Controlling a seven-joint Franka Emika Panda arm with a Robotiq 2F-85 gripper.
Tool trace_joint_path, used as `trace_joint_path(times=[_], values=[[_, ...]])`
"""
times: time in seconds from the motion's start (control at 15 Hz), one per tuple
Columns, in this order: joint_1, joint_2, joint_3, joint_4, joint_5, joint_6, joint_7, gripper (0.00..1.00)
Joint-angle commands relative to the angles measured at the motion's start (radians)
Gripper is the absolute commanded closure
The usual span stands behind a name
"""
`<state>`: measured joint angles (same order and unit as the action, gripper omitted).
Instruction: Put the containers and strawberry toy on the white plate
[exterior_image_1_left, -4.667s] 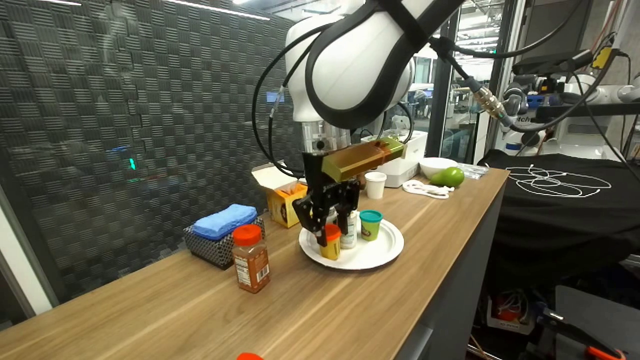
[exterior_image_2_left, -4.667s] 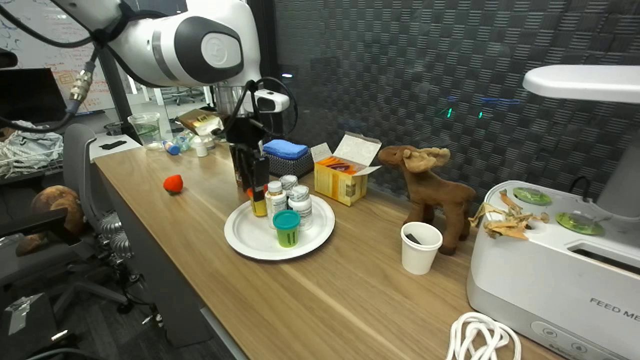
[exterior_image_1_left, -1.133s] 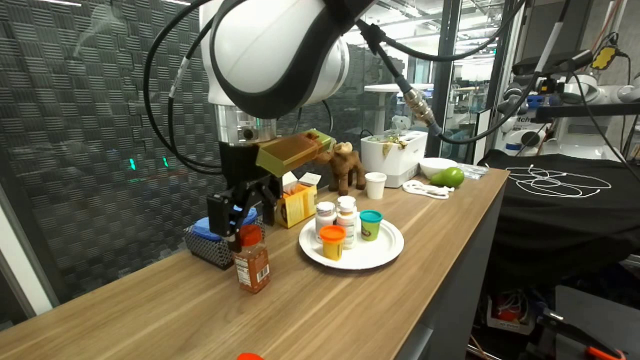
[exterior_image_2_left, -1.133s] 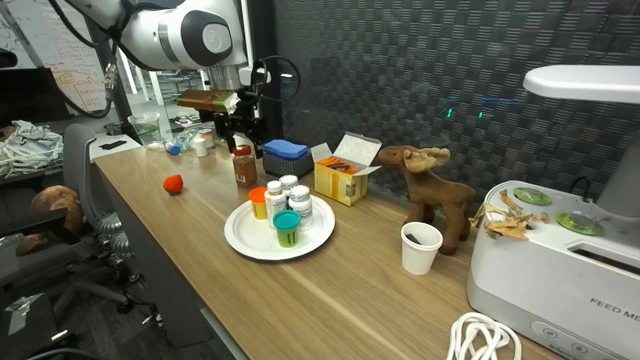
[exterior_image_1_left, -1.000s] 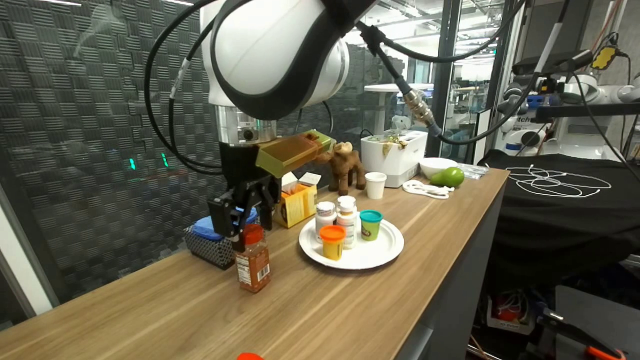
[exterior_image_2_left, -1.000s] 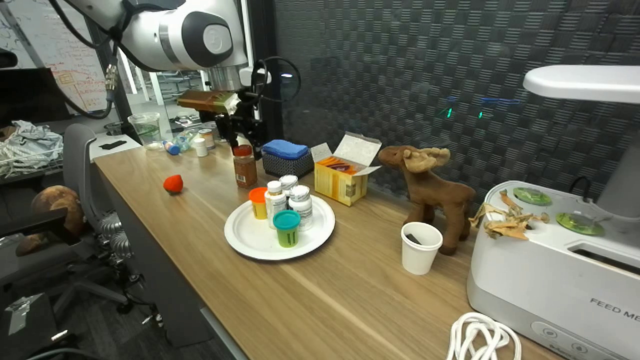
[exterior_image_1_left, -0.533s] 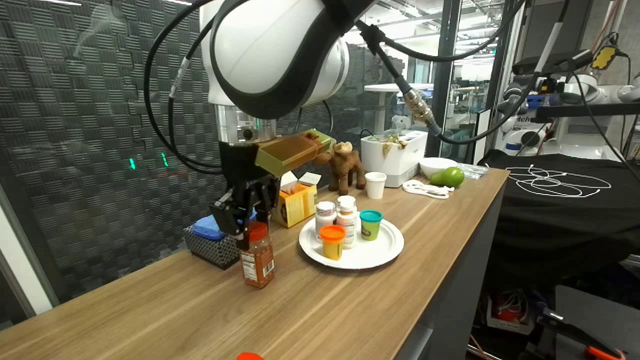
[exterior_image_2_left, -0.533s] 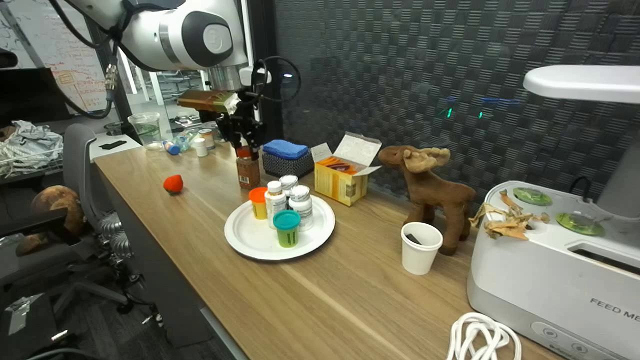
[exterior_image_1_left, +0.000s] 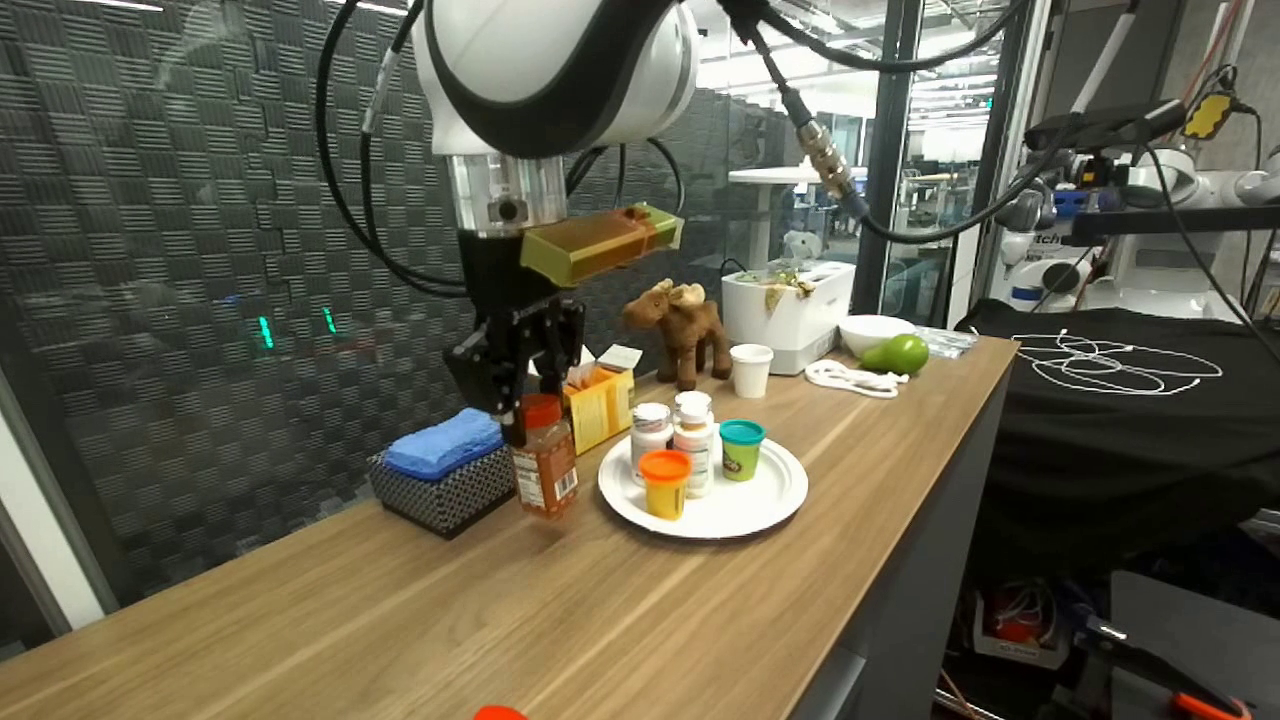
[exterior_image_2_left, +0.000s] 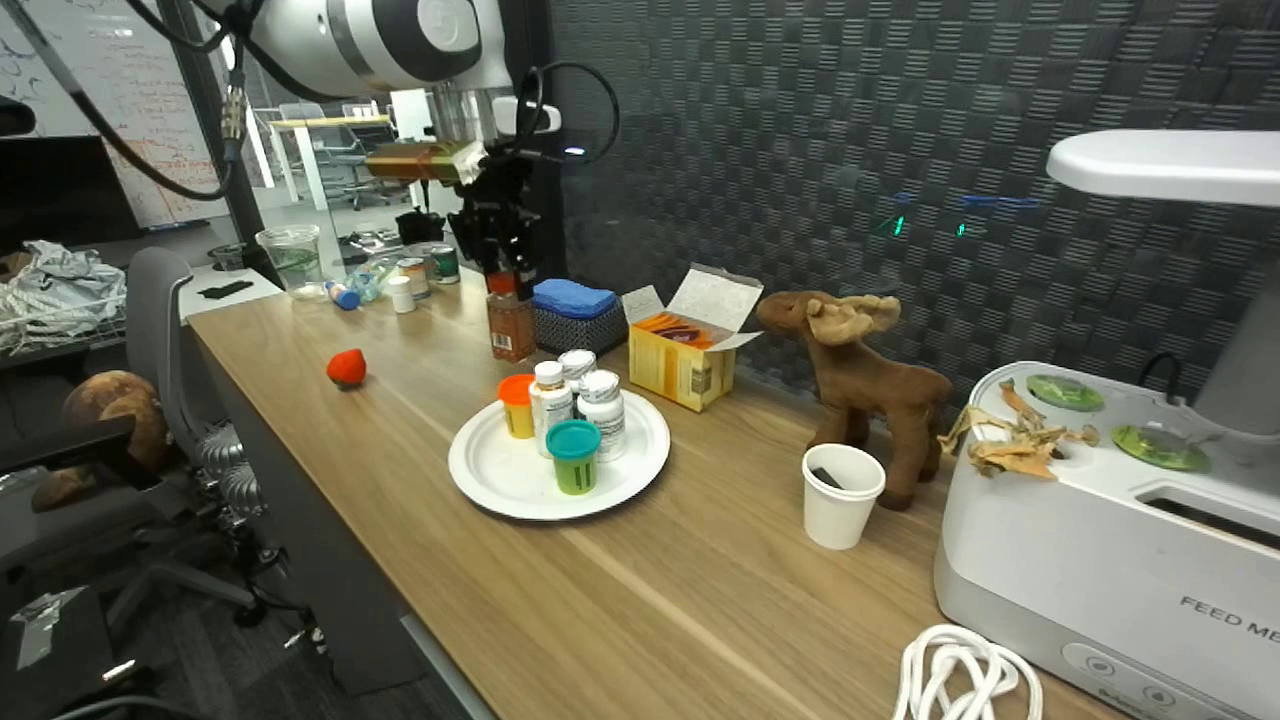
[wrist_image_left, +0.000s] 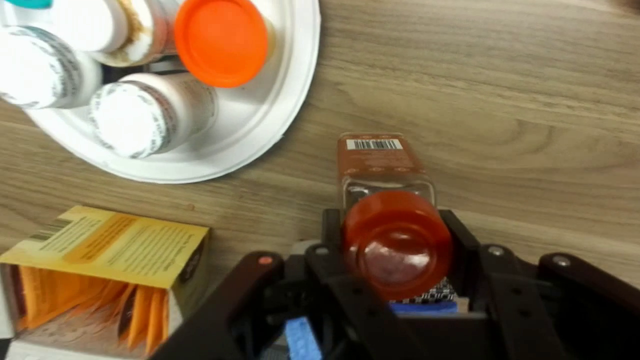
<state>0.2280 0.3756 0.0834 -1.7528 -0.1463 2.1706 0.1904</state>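
Red on top: holding spice jar (exterior_image_1_left: 546, 470) btwn fingers (wrist_image_left: 331, 227), just above table (exterior_image_1_left: 600, 620), nr white plate (exterior_image_1_left: 735, 515). Raise over rim w/o tilting, pass orange tub (exterior_image_1_left: 665, 486) (don't clip it), lower onto bare patch beyond, release slowly.

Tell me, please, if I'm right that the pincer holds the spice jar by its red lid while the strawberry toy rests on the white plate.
Not quite: an exterior view shows the strawberry toy on the wooden counter, apart from the white plate. The pincer does hold the spice jar by its red lid.
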Motion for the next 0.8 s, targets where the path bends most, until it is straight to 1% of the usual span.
trace_joint_path(times=[0.0,0.13,0.33,0.6,0.73], values=[[-0.002,-0.083,-0.024,0.026,-0.038,-0.075,0.046,0.76],[-0.014,-0.132,-0.035,0.018,-0.046,-0.097,0.058,0.76],[-0.040,-0.207,-0.046,-0.024,-0.055,-0.122,0.072,0.76],[-0.077,-0.307,-0.052,-0.117,-0.061,-0.094,0.114,0.76],[-0.098,-0.367,-0.054,-0.184,-0.061,-0.081,0.140,0.76]])
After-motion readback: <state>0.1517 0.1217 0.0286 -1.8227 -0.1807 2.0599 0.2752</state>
